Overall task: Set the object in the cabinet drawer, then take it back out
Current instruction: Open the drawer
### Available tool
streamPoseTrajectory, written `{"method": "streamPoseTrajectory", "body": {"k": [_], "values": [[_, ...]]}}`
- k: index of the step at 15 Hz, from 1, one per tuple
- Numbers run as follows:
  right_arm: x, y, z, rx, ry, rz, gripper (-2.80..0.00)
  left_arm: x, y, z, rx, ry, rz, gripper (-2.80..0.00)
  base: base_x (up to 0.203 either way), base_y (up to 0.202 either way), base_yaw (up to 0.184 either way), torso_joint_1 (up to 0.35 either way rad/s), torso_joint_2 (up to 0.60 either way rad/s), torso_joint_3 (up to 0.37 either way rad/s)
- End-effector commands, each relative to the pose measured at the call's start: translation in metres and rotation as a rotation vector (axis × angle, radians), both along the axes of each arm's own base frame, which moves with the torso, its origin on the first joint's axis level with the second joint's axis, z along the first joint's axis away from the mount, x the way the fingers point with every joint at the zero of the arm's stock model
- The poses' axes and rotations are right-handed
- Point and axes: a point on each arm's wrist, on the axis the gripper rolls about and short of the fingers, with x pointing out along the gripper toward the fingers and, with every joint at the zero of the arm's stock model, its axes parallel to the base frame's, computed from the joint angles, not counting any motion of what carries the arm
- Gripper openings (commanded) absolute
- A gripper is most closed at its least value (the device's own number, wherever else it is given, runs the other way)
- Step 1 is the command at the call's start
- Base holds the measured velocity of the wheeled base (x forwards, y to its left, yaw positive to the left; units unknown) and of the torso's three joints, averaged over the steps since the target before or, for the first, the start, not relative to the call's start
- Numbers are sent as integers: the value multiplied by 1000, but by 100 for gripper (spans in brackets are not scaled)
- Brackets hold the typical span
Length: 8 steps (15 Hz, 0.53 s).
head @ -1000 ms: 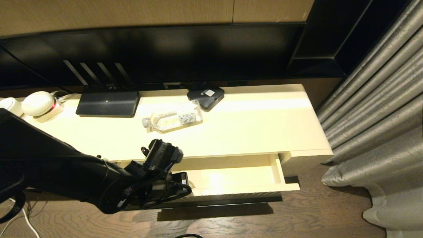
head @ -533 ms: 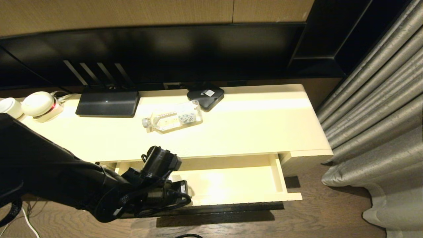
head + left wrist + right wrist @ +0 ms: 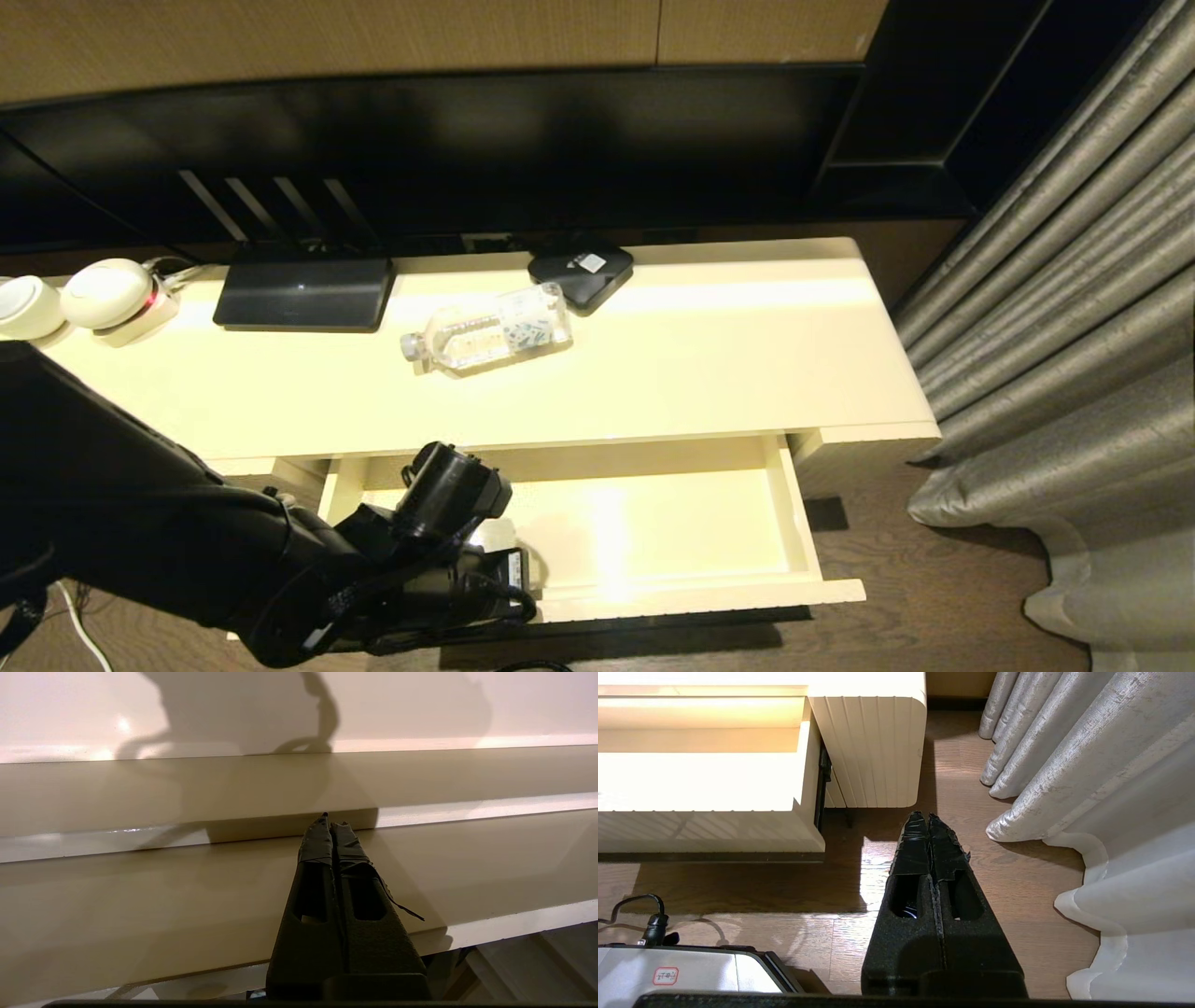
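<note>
Lying on its side on the cream cabinet (image 3: pixel 747 373) top, the small clear water bottle (image 3: pixel 487 333), pale cap toward the robot's left, base just beside a black square box (image 3: pixel 581 271) at the back edge. Further left on the same top: a flat black router (image 3: pixel 303 291) with antennas rising against the dark panel (image 3: pixel 448 149) behind, and a round white device (image 3: pixel 107 291) near the far left end.

Standing pulled well out below the top, the cabinet drawer (image 3: pixel 709 523), glossy cream floor bare and brightly lit, front rail running along the near side. Reaching in from the lower left of the head view, the black left arm, wrist housing over the drawer's left part. Left pincer (image 3: pixel 331 823) clenched on nothing, taped fingertips (image 3: pixel 317 835) pressed together, pointing at a cream ledge of the drawer in the left wrist view; cannot tell whether the tips touch it.

Parked low and well apart from the bottle, the right pincer (image 3: pixel 928 819), likewise clenched and empty, hanging over the wood floor (image 3: pixel 896 891) off the drawer's right corner, near the ribbed cabinet end (image 3: pixel 873 746) and the grey curtain (image 3: pixel 1064 756). Bottle untouched by either pincer, not in the drawer
</note>
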Motion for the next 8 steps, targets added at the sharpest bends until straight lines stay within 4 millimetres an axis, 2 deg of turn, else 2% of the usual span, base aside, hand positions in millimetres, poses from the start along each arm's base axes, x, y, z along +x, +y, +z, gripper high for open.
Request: {"method": "streamPoseTrajectory", "body": {"k": [1,8], "values": [[0,0,0,0,1,1,-280,-6,2,-5,12,26,-7,-280,0,0,0,0,0,0],[0,0,0,0,2,0,-280,-9,3,-9,8,44,-15,-280,0,0,0,0,0,0]]}}
